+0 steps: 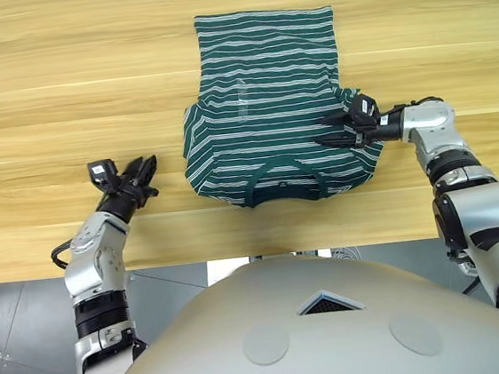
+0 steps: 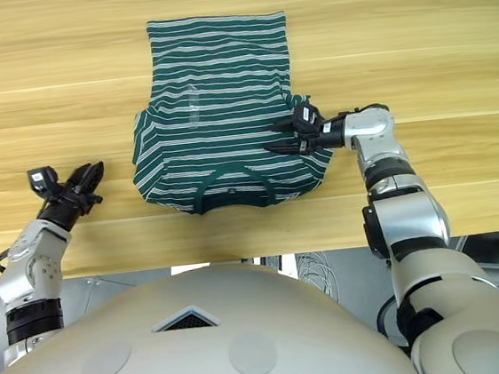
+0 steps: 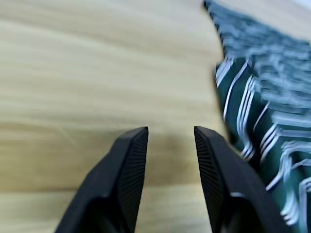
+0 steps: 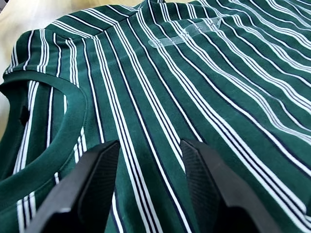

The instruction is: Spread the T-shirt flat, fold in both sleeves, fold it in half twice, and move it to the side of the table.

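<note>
A dark green T-shirt (image 1: 262, 96) with white stripes lies on the wooden table (image 1: 60, 82), collar toward me and both sleeves out at the body's sides. My right gripper (image 1: 329, 136) is open, its fingers (image 4: 92, 187) resting low over the shirt's right side near the collar (image 4: 58, 141), nothing pinched between them. My left gripper (image 1: 146, 173) is open over bare wood, a short way left of the shirt's left edge (image 3: 243, 121). A clear size sticker (image 4: 182, 36) runs down the shirt's front.
Bare wooden tabletop lies to the left, right and beyond the shirt. The table's near edge (image 1: 239, 258) runs just below the collar, with grey floor below it.
</note>
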